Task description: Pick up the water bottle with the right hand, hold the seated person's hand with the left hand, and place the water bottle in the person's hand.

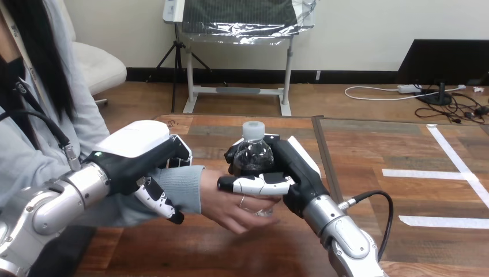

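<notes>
A clear water bottle (252, 151) with a white cap stands upright in my right hand (291, 173), whose fingers and thumb are curled round it. The bottle's base sits in the person's hand (233, 205), which lies over the table with its back toward me, its fingers under the bottle. My left hand (144, 158) is on the person's grey-sleeved forearm (181, 187) just behind the wrist, its fingers over the top and its thumb curled down the near side of the sleeve.
The wooden table (230, 248) runs under both hands, with a dark seam (326, 156) down its middle. White tape strips (438, 173) mark the right part. The person sits at the left side.
</notes>
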Available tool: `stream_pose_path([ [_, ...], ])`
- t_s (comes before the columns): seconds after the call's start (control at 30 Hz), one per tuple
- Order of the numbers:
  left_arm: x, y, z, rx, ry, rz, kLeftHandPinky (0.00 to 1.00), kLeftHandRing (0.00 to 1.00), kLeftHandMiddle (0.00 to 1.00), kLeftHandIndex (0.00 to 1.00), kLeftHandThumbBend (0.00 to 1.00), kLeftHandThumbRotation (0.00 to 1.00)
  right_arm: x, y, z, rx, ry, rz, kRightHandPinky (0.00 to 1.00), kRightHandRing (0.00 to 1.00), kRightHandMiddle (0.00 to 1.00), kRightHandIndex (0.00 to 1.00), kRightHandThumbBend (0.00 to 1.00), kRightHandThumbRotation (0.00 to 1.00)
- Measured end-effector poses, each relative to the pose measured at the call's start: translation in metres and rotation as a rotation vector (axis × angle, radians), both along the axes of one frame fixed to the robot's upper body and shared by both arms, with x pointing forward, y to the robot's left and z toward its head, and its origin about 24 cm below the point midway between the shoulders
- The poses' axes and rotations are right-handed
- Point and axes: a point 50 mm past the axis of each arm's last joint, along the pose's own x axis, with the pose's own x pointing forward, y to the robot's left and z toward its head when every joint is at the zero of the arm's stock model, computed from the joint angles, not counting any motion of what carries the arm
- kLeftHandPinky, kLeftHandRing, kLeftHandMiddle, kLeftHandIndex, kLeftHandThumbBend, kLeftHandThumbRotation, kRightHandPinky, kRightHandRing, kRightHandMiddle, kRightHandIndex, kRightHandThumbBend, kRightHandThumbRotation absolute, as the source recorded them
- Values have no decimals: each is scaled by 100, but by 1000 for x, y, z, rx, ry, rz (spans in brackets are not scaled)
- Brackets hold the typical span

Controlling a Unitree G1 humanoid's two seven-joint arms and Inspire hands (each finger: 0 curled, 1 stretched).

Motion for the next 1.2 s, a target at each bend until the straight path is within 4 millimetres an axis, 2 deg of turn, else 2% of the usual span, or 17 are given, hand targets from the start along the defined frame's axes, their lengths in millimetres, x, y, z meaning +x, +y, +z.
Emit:
stream_pose_path([
  [0.77,1,0,3,-7,-8,7,20,25,31,31,86,0,1,4,6,28,-25,14,27,32,39,45,83,0],
  [1.2,1,-1,3,-9,-10,7,23,28,35,36,88,0,2,4,9,33,-40,12,30,35,42,46,84,0],
])
